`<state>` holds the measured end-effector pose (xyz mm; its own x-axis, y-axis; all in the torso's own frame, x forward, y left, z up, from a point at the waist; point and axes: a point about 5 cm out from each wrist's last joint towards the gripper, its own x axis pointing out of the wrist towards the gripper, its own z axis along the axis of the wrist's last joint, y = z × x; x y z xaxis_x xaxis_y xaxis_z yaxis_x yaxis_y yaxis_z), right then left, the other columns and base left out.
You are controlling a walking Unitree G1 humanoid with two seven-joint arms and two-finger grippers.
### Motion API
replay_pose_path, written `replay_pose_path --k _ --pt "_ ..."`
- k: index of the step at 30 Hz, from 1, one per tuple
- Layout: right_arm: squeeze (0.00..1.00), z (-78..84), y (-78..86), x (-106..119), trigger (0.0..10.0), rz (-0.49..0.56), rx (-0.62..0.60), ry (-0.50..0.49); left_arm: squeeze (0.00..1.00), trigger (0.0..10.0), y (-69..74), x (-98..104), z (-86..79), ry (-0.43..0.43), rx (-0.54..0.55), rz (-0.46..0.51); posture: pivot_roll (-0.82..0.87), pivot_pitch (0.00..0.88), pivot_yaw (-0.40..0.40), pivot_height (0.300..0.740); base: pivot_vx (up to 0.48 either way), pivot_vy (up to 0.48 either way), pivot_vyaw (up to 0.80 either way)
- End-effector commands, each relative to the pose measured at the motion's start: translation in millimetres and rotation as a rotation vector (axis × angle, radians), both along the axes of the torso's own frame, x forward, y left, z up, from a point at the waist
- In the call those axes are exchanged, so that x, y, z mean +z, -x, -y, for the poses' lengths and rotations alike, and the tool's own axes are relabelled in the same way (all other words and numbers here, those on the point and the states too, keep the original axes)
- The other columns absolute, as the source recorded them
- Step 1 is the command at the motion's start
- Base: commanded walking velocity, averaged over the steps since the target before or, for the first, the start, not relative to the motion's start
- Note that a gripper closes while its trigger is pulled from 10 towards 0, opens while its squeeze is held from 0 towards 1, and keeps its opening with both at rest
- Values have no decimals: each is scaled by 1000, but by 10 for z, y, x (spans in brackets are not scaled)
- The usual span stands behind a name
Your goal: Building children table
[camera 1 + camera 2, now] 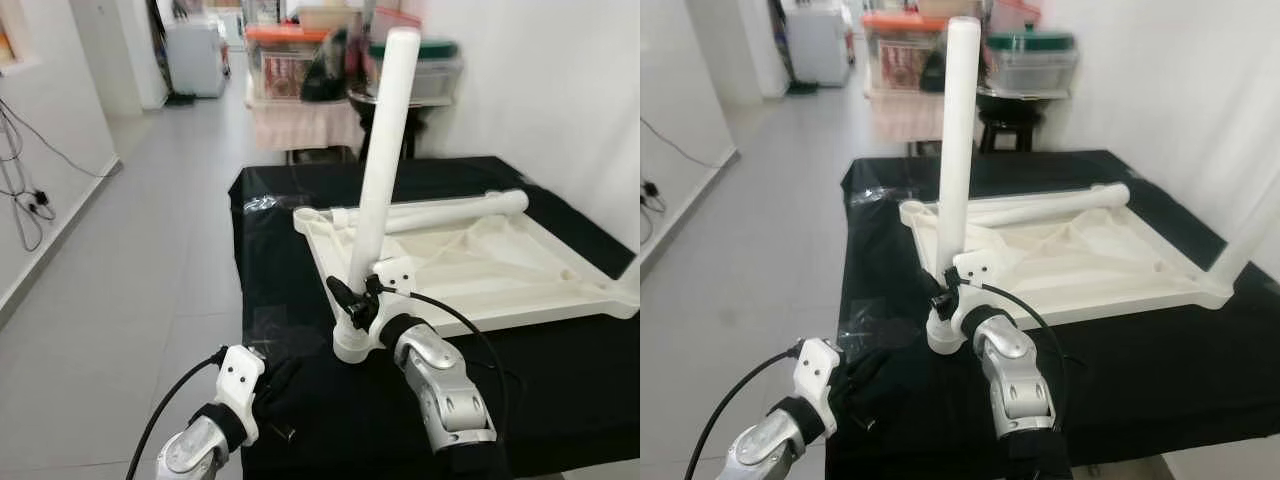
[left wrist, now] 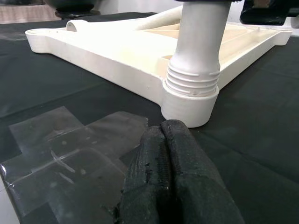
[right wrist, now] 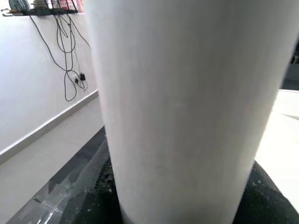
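A white plastic tabletop [image 1: 480,262] lies upside down on a black-covered table. One white leg [image 1: 385,150] stands nearly upright in the near left corner socket [image 1: 352,346], its threaded end [image 2: 194,77] sitting in the socket. My right gripper [image 1: 360,300] is shut on this leg low down, and the leg [image 3: 187,107] looms close in the right wrist view. A second leg [image 1: 450,212] lies across the far side of the tabletop. A third white leg [image 1: 1245,245] rises from the near right corner. My left gripper [image 1: 275,400] rests shut on the cloth just before the socket, fingers [image 2: 182,172] pressed together, holding nothing.
The black cloth [image 1: 560,380] covers the whole table, with a clear tape patch [image 2: 70,154] near its left edge. Behind the table stand a dark stool [image 1: 390,110] and a shelf with storage boxes [image 1: 300,60]. Open grey floor [image 1: 150,250] runs along the left, with cables [image 1: 25,205] on the wall.
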<state>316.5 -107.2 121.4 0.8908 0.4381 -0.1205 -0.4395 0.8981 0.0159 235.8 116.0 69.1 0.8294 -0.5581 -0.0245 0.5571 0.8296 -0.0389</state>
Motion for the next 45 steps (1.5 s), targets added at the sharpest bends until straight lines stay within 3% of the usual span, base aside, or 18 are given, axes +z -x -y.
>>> replay_pose_path --k 1,2,3,4,5,11,12,15,16,22,24,25,26,27,40,42,44,45 --pt "0 71 114 -444 0 -213 -13 50 0 10000 -19 -14 20 -11 -21 -9 -68 0 -9 740 0 0 0" --pt "0 54 31 -414 3333 -207 -1 62 0 10000 -24 -26 49 -20 -35 -12 -65 0 -10 740 0 0 0" --pt "0 37 -44 -370 10000 -209 29 28 0 10000 -34 -28 74 -28 -43 -10 -57 0 -14 740 0 0 0" --pt "0 37 -44 -370 10000 -209 29 28 0 10000 -34 -28 74 -28 -43 -10 -57 0 -14 740 0 0 0" --pt "1000 4 -89 -300 10000 -201 72 -19 0 10000 -48 -29 81 -28 -41 -9 -48 0 -15 740 0 0 0" --pt "1000 -71 -161 -92 10000 -131 242 -103 0 10000 -68 -21 91 -27 -34 -3 -48 0 -12 740 0 0 0" --pt "553 -92 -184 56 10000 -76 345 -126 0 10000 -75 -17 97 -22 -33 -3 -47 0 -12 740 0 0 0" --pt "553 -60 -231 247 10000 -17 495 -119 0 10000 -86 -8 115 -21 -41 0 -41 0 -14 740 0 0 0" --pt "0 -26 -256 274 10000 -20 556 -80 0 10000 -92 -2 118 -20 -44 2 -35 0 -17 740 0 0 0" --pt "0 41 -333 343 10000 -52 788 19 0 10000 -104 21 109 -10 -36 8 -22 0 -17 740 0 0 0" --pt "0 41 -355 383 8118 -59 830 8 0 10000 -105 25 109 -8 -34 10 -22 0 -17 740 0 0 0" --pt "0 36 -375 414 3725 -59 842 -2 0 10000 -104 29 107 -8 -34 12 -19 0 -15 740 0 0 0" --pt "0 36 -375 414 3725 -59 842 -2 0 10000 -104 29 107 -8 -34 12 -19 0 -15 740 0 0 0" --pt "0 33 -385 430 0 -64 862 -11 0 10000 -102 32 104 -8 -34 13 -18 0 -13 740 0 0 0" --pt "0 144 -365 326 0 -54 823 30 0 10000 -80 56 94 3 -32 15 -34 0 -4 740 0 0 0" --pt "0 104 -299 100 0 -41 542 97 0 10000 -72 75 83 7 -28 20 -50 0 -14 740 0 0 0" --pt "0 104 -299 100 0 -41 542 97 0 10000 -72 75 83 7 -28 20 -50 0 -14 740 0 0 0" --pt "0 56 -268 19 0 4 242 23 0 10000 -73 88 70 9 -23 23 -70 0 0 740 0 0 0"
